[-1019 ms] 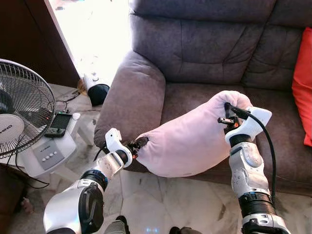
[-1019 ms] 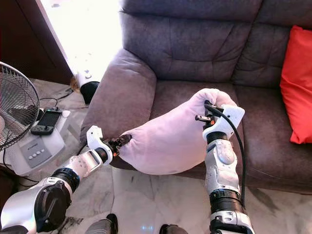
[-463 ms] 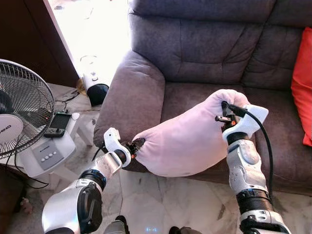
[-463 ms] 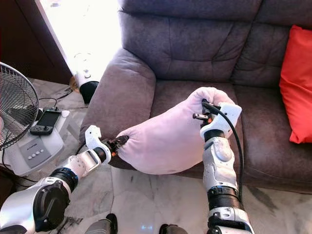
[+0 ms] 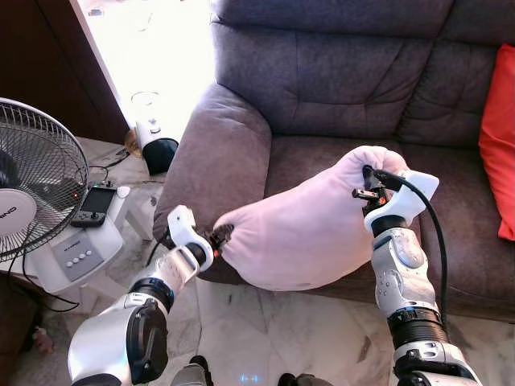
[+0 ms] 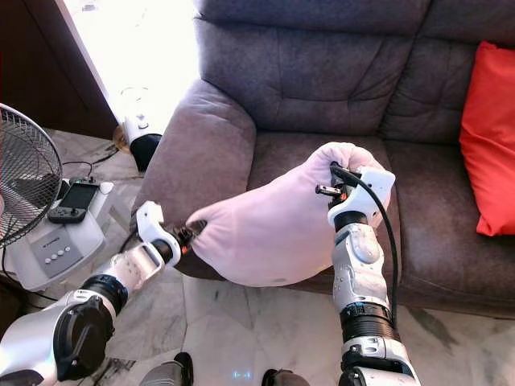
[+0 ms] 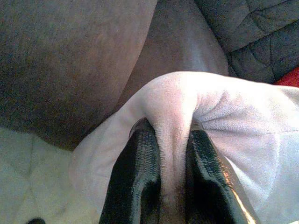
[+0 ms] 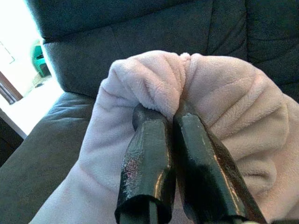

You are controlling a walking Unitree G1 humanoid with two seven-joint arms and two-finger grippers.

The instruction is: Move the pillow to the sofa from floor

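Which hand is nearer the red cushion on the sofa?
Right. The right hand grips the pillow at its end over the seat, on the side of the red cushion. The left hand pinches the opposite end, by the sofa's armrest.

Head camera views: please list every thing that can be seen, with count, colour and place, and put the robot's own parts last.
pillow: one, pale pink, held at the sofa's front edge, partly over the seat.
sofa: one, grey, ahead of the robot.
cushion: one, red-orange, on the sofa at the right.
fan: one, black grille on a white base, on the left.
remote: one, dark, on the fan's base.
small appliance: one, white and black, on the floor beside the sofa's armrest.
floor: pale marble.
left pincer: shut on the pillow's left end.
right pincer: shut on the pillow's right end.
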